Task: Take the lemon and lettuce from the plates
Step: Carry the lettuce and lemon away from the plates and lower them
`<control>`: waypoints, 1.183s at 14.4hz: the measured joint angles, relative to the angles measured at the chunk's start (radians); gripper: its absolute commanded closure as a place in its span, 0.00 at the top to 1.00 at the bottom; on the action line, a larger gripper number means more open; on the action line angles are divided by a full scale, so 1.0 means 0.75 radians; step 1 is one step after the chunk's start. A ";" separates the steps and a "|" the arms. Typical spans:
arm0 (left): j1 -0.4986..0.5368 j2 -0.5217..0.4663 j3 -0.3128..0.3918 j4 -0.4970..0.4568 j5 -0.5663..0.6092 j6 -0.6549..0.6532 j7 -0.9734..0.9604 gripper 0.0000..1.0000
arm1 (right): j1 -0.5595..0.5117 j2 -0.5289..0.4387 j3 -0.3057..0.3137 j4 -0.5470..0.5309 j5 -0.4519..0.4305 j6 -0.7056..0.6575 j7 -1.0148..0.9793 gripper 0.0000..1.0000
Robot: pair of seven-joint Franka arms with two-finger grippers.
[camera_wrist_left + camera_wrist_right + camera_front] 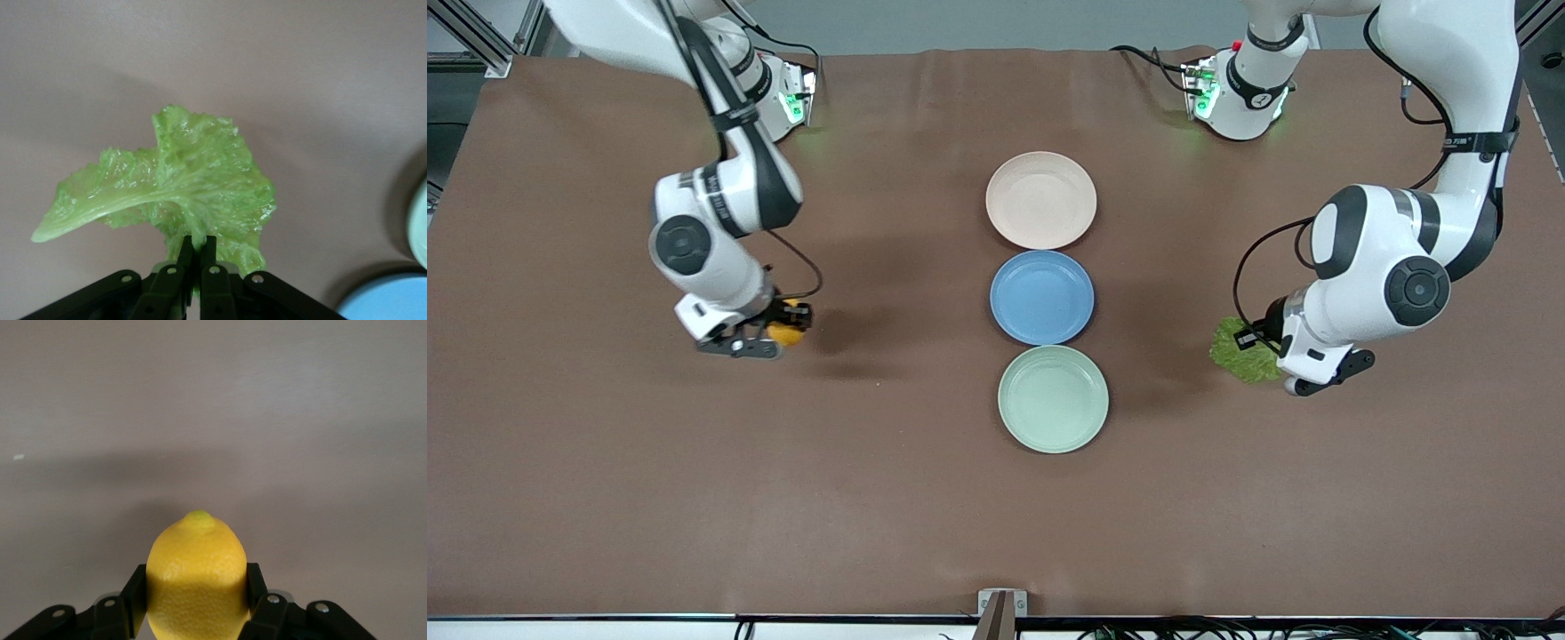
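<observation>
Yellow lemon (pixel 195 577) clamped in right hand (pixel 769 336), lettuce (pixel 175 185) pinched in left hand (pixel 1272 356), both clear of plates (pixel 1040 200), over bare desk (pixel 605 489) at nine and three o'clock.

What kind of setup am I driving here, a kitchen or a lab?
Most likely a lab test bench, not a kitchen: a bare brown table framed by aluminium rails, three empty plates in a neat row, and props held in the air: the lemon in the right gripper, the lettuce in the left gripper.

I see a blue plate (pixel 1041 297) on the brown table (pixel 605 489), in line between two others, touching both.
</observation>
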State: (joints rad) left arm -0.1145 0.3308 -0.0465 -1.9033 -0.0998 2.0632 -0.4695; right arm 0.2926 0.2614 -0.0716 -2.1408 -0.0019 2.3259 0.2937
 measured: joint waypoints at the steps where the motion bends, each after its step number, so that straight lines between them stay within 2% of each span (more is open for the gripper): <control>1: 0.010 0.000 0.000 -0.039 0.000 0.053 0.039 0.02 | -0.044 0.000 0.001 -0.007 0.000 0.004 -0.057 0.03; 5: 0.013 0.006 -0.001 -0.203 0.020 0.285 0.116 0.02 | -0.154 0.000 0.004 -0.068 0.000 0.082 -0.227 0.06; 9: 0.028 0.026 0.000 -0.311 0.025 0.461 0.180 0.03 | -0.175 0.000 0.007 -0.148 0.000 0.166 -0.344 0.08; 12: 0.045 0.047 0.000 -0.331 0.025 0.499 0.220 0.03 | -0.218 0.000 0.011 -0.184 0.008 0.167 -0.438 0.03; 17: 0.045 0.080 -0.001 -0.336 0.025 0.544 0.224 0.04 | -0.234 0.000 0.021 -0.260 0.046 0.234 -0.480 0.02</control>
State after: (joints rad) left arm -0.0804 0.3905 -0.0473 -2.1554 -0.0811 2.4708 -0.3013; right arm 0.1171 0.2616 -0.0555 -2.3358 0.0328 2.5016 -0.0665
